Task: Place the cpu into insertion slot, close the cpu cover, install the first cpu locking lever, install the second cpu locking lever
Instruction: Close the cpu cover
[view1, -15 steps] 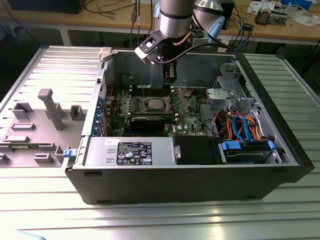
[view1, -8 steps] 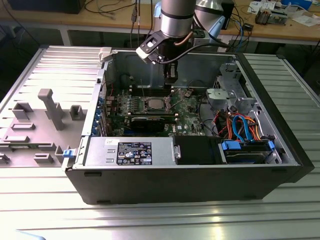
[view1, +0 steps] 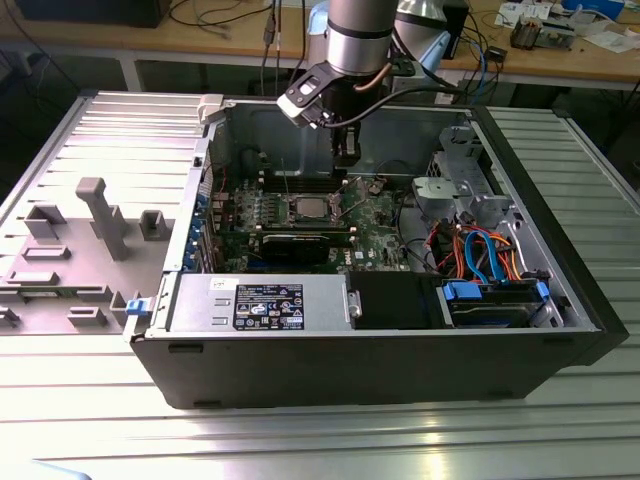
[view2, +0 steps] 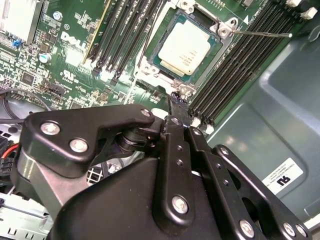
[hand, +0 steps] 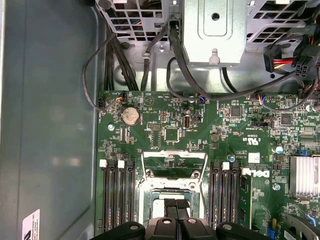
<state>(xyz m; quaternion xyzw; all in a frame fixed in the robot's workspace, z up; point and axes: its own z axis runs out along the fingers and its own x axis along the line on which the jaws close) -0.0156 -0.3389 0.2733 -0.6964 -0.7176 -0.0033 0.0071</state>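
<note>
Second wrist view: the cpu (view2: 186, 47) lies seated in the insertion slot (view2: 150, 69), its metal top bare. The pincer (view2: 176, 101), clenched on nothing, hovers at the slot's edge. The cpu cover (hand: 174, 156) stands raised.

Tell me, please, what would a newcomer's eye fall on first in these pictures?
First comes the open computer case in the exterior view, with the robot arm reaching down into it. Next, in the second wrist view, the cpu lies in the insertion slot with its pale metal top bare, and the gripper hangs close beside the slot's edge. In the first wrist view the cpu cover stands raised.
</note>
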